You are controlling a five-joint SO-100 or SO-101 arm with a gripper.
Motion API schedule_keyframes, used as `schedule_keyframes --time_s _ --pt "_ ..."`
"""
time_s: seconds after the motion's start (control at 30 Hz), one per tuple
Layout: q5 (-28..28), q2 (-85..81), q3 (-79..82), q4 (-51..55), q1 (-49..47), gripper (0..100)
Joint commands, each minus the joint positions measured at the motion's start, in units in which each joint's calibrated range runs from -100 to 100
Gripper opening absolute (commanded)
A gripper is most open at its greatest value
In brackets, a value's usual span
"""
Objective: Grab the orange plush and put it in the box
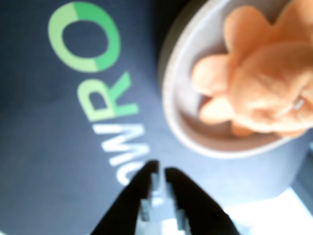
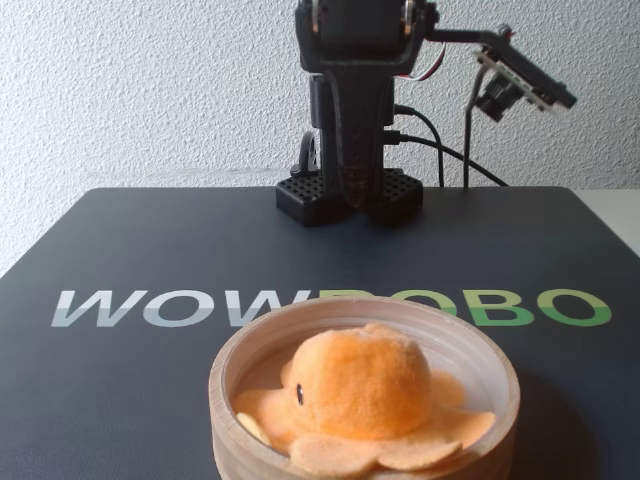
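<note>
In the wrist view the pincer (image 1: pixel 157 172) hangs over bare dark mat (image 1: pixel 44 161), its tips nearly together with only a thin gap between them. Left of it and ahead, the printed mat lies flat and unobstructed. Ahead to its right stands the round wooden tray (image 1: pixel 168 93), whose thick rim forms a wall. The orange plush (image 1: pixel 259 78) fills most of the tray's floor, leaving only a narrow strip free.

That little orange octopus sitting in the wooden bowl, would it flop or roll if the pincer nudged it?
The orange plush looks fuzzy and soft, so it would probably squash rather than resist. Its flat tentacles spread across the bottom of the box, so it seems unlikely to roll. It looks light for its size, and the rim would probably stop any sliding.
</note>
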Motion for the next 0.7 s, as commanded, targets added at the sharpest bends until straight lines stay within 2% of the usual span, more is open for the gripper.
schedule_keyframes --time_s 0.0,0.67 --pt "-0.2 -2.6 -1.9 0.7 -0.1 1" --pt "-0.6 -2.3 -2.7 -0.8 -0.9 1"
